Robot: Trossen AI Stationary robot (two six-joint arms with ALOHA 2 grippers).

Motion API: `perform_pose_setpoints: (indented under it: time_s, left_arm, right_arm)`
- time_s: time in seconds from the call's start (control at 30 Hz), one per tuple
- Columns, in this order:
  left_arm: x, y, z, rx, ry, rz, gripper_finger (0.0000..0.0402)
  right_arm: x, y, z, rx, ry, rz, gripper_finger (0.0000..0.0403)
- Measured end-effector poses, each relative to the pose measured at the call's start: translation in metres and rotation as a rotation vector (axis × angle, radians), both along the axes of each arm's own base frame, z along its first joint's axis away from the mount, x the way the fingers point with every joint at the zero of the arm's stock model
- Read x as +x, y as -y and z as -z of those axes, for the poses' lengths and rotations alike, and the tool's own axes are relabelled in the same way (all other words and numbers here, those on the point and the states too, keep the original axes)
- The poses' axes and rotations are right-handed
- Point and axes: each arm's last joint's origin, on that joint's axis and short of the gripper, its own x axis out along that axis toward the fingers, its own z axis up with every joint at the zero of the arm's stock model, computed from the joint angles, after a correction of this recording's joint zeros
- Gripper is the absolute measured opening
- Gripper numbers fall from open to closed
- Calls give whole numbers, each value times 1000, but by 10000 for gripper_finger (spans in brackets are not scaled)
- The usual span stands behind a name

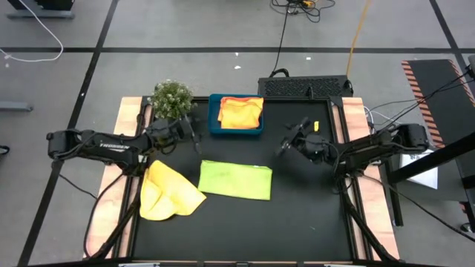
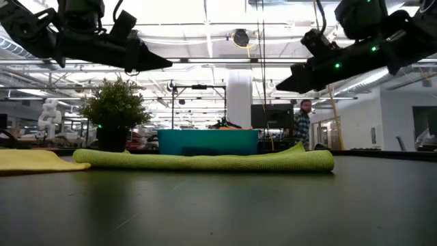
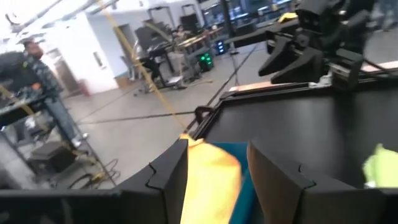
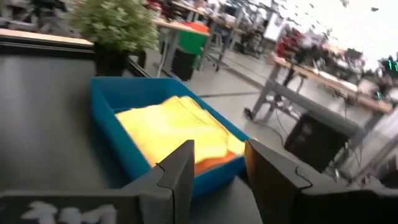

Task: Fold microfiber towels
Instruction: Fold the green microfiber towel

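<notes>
On the left of the table a yellow towel [image 1: 169, 193] is lying crumpled and unfolded, near the left edge. Above and behind it the left gripper [image 1: 194, 138] is hovering clear of the table, beside the small plant [image 1: 171, 99]; its fingers are standing apart with a gap between them and holding nothing. Toward the middle, the green towel [image 1: 236, 180] is lying flat as a neat long rectangle, already folded over once by the look of its doubled edge in the low view. Behind it the blue tray [image 1: 214, 119] is holding folded yellow and orange towels [image 1: 241, 112]. On the right, the right gripper [image 1: 289, 139] is hanging in the air well apart from any cloth, its fingers also parted and empty.

Both arms are raised and between grasps, so the step in hand is probably the green towel's next fold or its move to the tray. The next move is calling for both grippers to come down onto the green towel's short ends, pinch the corners cleanly, and lift them together so the layers do not slip apart.
</notes>
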Motion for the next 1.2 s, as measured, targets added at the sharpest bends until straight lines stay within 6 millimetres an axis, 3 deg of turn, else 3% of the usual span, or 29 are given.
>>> perform_pose_setpoints:
  time_s: [0.17,0.37,0.47,0.73,0.83,1.0,1.2]
  left_arm:
    - [-1,-12,3,-47,10,-18,168]
    - [9,-31,28,-76,-49,14,168]
    - [10,-42,39,-97,-69,-26,168]
    - [15,-32,33,-113,-3,113,168]
    - [17,-26,30,-101,19,143,168]
    - [23,-18,26,-102,31,197,168]
    - [39,-2,17,-96,-23,350,168]
  right_arm:
    - [-4,19,6,15,36,81,132]
    - [-13,44,39,142,91,-2,132]
    - [-13,53,39,121,175,6,132]
    - [-8,44,23,14,217,-186,132]
    - [-8,42,18,39,264,-204,132]
    - [-1,33,14,154,325,-411,132]
    - [10,9,8,184,320,-576,132]
